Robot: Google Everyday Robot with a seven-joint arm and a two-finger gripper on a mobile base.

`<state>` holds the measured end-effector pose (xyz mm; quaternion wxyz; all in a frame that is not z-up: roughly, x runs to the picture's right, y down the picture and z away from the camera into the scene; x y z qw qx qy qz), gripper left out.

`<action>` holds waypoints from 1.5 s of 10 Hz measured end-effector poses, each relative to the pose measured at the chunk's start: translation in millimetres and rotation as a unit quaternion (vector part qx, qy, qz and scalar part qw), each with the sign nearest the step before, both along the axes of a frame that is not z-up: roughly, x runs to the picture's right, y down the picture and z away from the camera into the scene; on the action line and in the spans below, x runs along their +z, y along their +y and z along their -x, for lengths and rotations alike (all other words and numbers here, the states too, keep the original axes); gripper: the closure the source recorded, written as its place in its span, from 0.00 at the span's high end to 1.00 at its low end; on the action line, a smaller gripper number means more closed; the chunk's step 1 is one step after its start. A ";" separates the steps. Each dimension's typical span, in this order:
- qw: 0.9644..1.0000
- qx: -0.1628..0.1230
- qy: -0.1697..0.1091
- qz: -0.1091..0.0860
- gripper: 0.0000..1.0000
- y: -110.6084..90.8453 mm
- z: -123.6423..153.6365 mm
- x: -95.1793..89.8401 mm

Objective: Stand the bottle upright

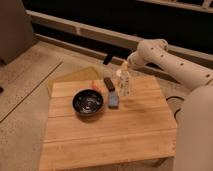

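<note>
My whitish-cream gripper is raised above the wooden table, near the far edge and just right of the blue-grey block. It points down at a slant. The white arm reaches in from the right. Whether the gripper touches the bottle cannot be told.
A black bowl sits left of the block. A small black bar and a small orange piece lie behind them. A tan flat board lies on the floor past the table's far left corner. My body fills the right edge.
</note>
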<state>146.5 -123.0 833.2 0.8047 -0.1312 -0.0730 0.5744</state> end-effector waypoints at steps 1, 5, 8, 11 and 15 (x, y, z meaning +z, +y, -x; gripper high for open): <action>1.000 -0.010 0.005 -0.011 0.00 -0.1 -8.2 -2.2; 0.998 -0.045 -0.020 -0.041 0.00 8.8 -4.1 -0.4; 0.996 -0.064 -0.049 -0.048 0.00 12.6 9.6 8.5; 0.993 -0.083 -0.063 -0.049 0.00 12.0 3.0 18.7; 0.988 -0.116 -0.099 -0.036 0.00 21.3 10.9 30.8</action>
